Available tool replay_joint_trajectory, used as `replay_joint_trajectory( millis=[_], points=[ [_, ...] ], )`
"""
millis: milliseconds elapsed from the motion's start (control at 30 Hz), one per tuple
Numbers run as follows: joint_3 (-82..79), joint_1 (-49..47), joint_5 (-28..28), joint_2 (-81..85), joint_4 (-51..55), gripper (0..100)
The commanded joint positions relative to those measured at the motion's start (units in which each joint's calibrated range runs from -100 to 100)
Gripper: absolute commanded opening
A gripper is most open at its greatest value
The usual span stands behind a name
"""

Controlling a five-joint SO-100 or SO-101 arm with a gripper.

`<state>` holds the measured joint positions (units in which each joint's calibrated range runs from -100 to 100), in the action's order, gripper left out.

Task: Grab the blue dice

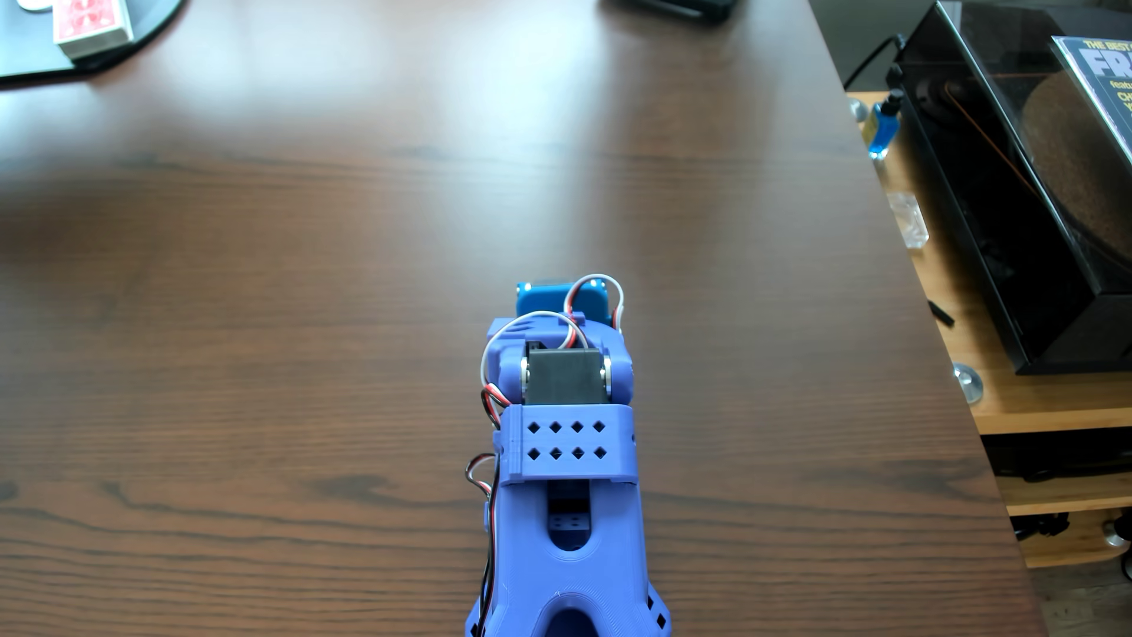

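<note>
rising from the bottom centre of the frame, the blue printed arm [566, 490] is folded over itself on the dark wood-grain tabletop [306, 275]. its black servo [563, 376] sits at mid-frame, with red, white and black wires [490, 404] looping along its left side. the claw lies beyond the wrist and is hidden by the arm's own body, so i cannot tell how far it is open or whether it has hold of anything. a brighter blue rounded part [539, 300] peeks out just above the wrist; whether that is part of the arm or something else is unclear. no blue dice can be made out anywhere on the tabletop. in the upper left corner a red card box [92, 24] rests on a dark mat [30, 61]. at the right edge, off the tabletop, a record player with a smoked lid [1011, 184] stands on a lighter wooden shelf [1029, 404].
</note>
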<state>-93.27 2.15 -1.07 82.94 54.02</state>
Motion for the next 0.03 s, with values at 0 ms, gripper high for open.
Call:
replay_joint_trajectory(
  millis=[0],
  points=[
    [0.68, 0.30, 0.07, 0.23, -1.73, 2]
  ],
)
